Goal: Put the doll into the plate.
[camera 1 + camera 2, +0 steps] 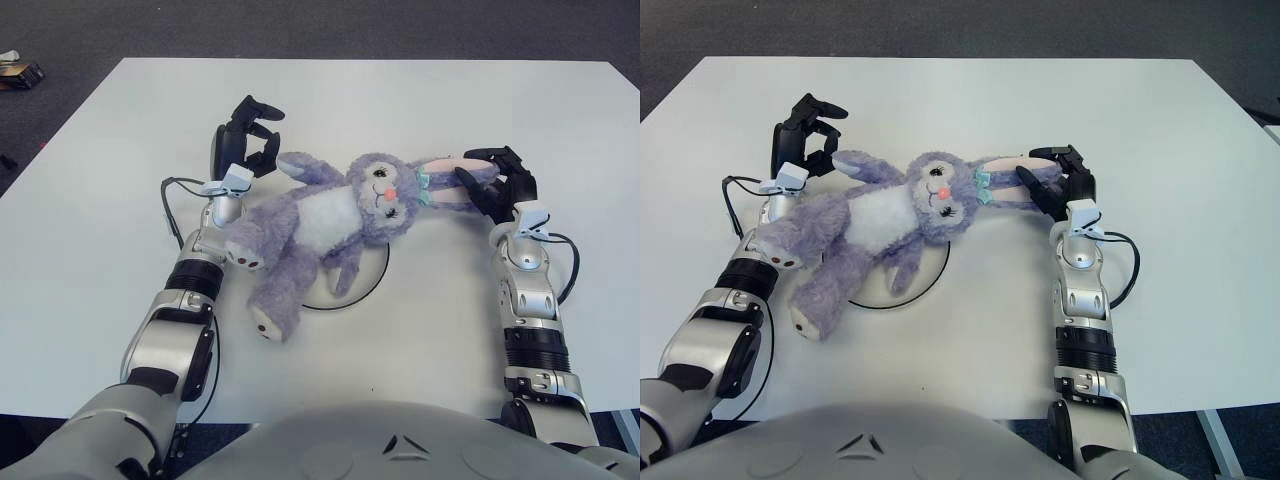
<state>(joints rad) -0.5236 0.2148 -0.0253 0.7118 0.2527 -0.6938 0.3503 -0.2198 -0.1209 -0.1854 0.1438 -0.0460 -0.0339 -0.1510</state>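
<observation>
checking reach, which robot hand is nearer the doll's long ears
Right. The right robot hand is at the tips of the doll's ears; the left robot hand is by its arm, at the other side.

The doll point(320, 225) lies across the plate point(368, 281), between both hands.
</observation>
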